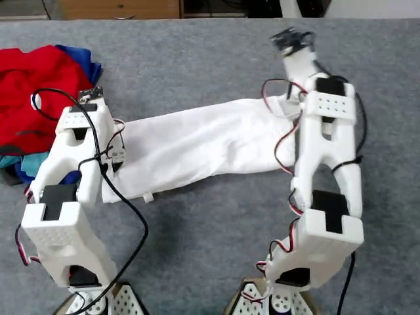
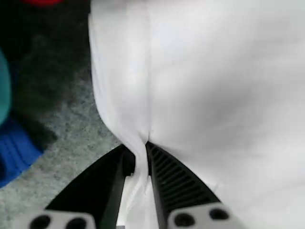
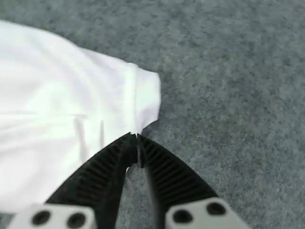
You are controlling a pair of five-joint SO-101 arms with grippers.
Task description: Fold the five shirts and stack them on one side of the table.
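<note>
shirt pile (image 1: 39, 92): crumpled red, blue and teal cloth at the table's left edge; cut off by the frame, partly under left arm (image 1: 72, 151).
left gripper (image 2: 140, 150): ribbed black jaws clenched on a fold of white shirt (image 1: 197, 144).
white shirt: soft, folded into a long band, mid-table; right end hidden under right arm (image 1: 325, 151).
right gripper (image 3: 136, 140): jaws nearly closed, empty, above the hemmed corner.
table (image 1: 197, 59): grey, felt-like cover.

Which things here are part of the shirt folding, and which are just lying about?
Part of the job: white shirt, pinched at its left end by left gripper; pile of coloured shirts beside it.
Just there: grey table cover; wooden furniture behind.
</note>
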